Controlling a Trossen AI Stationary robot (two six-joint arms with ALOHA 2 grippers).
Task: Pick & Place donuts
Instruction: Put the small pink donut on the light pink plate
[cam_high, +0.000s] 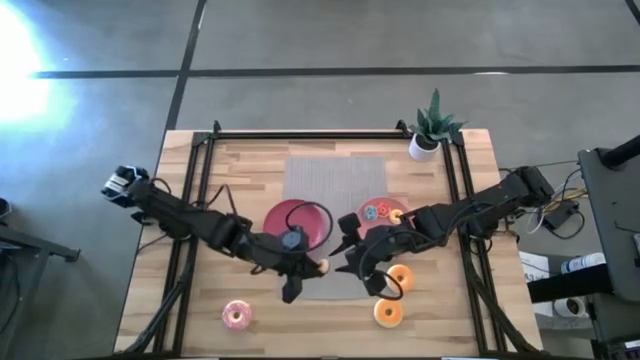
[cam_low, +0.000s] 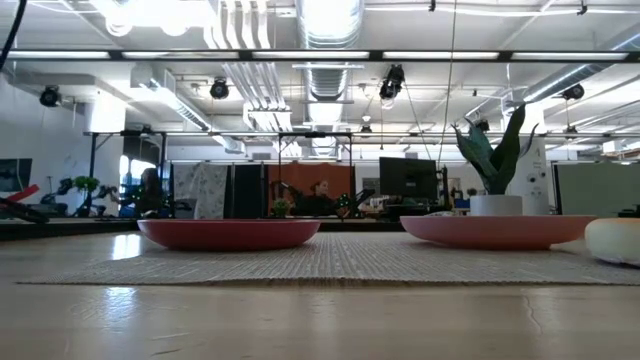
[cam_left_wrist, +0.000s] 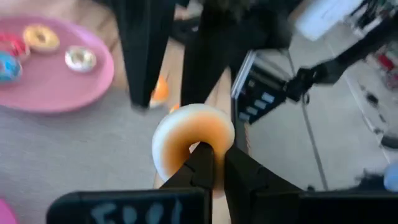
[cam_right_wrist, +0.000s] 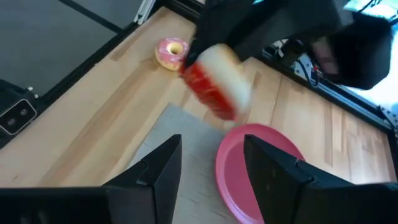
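Observation:
My left gripper (cam_high: 305, 270) hangs above the near edge of the grey mat (cam_high: 335, 190), shut on a red-iced donut (cam_right_wrist: 214, 81) with a cream underside (cam_left_wrist: 193, 140). My right gripper (cam_high: 350, 252) hovers close to its right, open, with nothing between its fingers (cam_right_wrist: 161, 168). The left pink plate (cam_high: 298, 225) shows no donuts on it. The right pink plate (cam_high: 385, 212) carries several small donuts (cam_left_wrist: 40, 37). A pink donut (cam_high: 237, 316) and two orange donuts (cam_high: 398, 278) (cam_high: 388, 312) lie flat on the wood near the front edge. My left gripper pinches the donut's ring (cam_left_wrist: 202, 152) on the side nearest the wrist, right at the hole's edge. The fingers come from the table's left, slanting down. The donut is lifted clear of the table and tilted, its cream underside facing back toward the wrist.
A potted plant (cam_high: 432, 130) stands at the far right corner. Black frame rails (cam_high: 205, 200) run along the table's left, far and right sides. The two grippers hang close together over the mat's near edge. One pale donut (cam_low: 615, 240) shows at the low view's right edge.

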